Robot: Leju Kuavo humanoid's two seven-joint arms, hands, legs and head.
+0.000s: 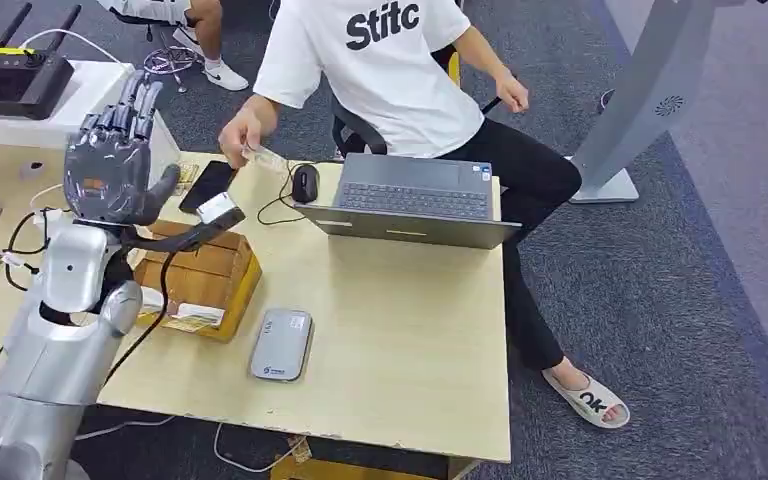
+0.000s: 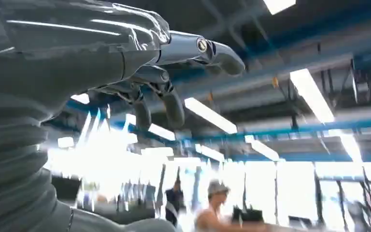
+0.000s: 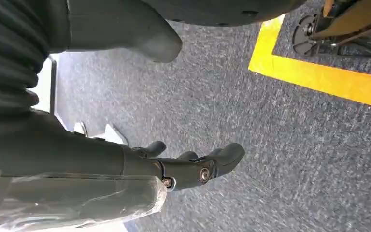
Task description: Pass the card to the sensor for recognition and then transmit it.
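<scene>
My left hand (image 1: pixel 115 165) is raised above the table's left end, fingers spread and pointing up, holding nothing. In the left wrist view the left hand (image 2: pixel 169 77) shows against the ceiling lights, bare. A person in a white shirt sits behind the table and holds a pale card (image 1: pixel 263 156) in one hand, to the right of my left hand and apart from it. The grey card sensor (image 1: pixel 282 343) lies flat on the table near its front edge. My right hand (image 3: pixel 193 166) hangs over grey carpet, fingers loosely bent, with nothing in it.
A wooden box (image 1: pixel 205 275) with white papers in it stands just below my left hand. A dark phone (image 1: pixel 207 186), a mouse (image 1: pixel 305 183) and an open laptop (image 1: pixel 410 200) lie along the table's far side. A white unit with a router (image 1: pixel 15 70) stands far left.
</scene>
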